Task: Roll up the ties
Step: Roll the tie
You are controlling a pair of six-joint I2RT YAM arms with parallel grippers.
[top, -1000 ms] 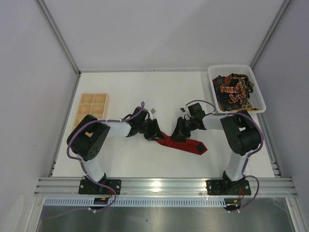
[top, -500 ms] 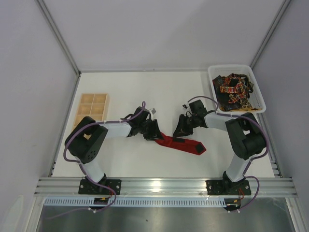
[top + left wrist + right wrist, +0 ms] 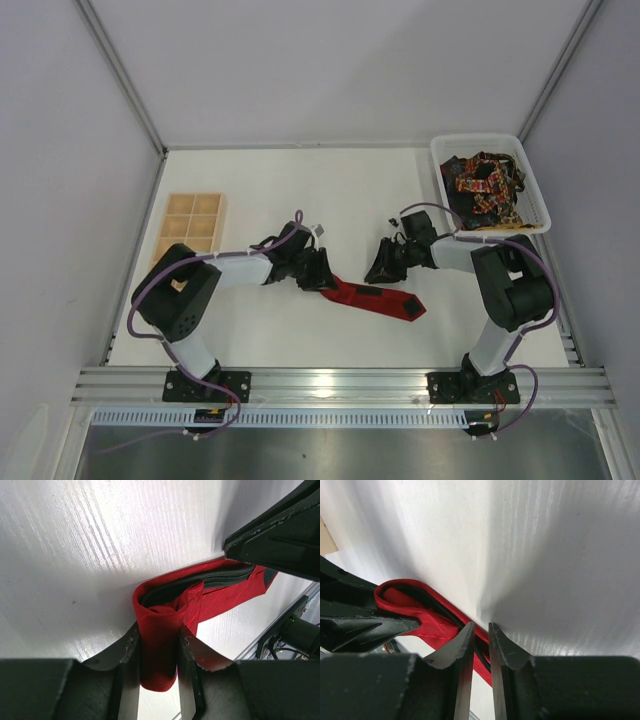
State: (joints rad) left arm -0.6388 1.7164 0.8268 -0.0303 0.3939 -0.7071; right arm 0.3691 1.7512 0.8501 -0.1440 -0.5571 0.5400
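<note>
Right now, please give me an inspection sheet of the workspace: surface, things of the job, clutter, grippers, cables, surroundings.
Surface: white table, no marks seen.
Job's things: bright red fabric tie with black patches lying flat, one end folded over; dark patterned ties heaped in a white plastic bin.
Clutter: wooden compartment tray at far left.
Grippers: left gripper shut on the red tie's folded end; right gripper nearly closed, holding nothing, down at the table beside the tie.
Cables: purple cables along both arms.
Surroundings: grey walls, aluminium rail at the near edge.

L gripper (image 3: 159, 667) fingers clamped on folded red tie (image 3: 170, 612) end, white table (image 3: 75, 555) below.
</note>
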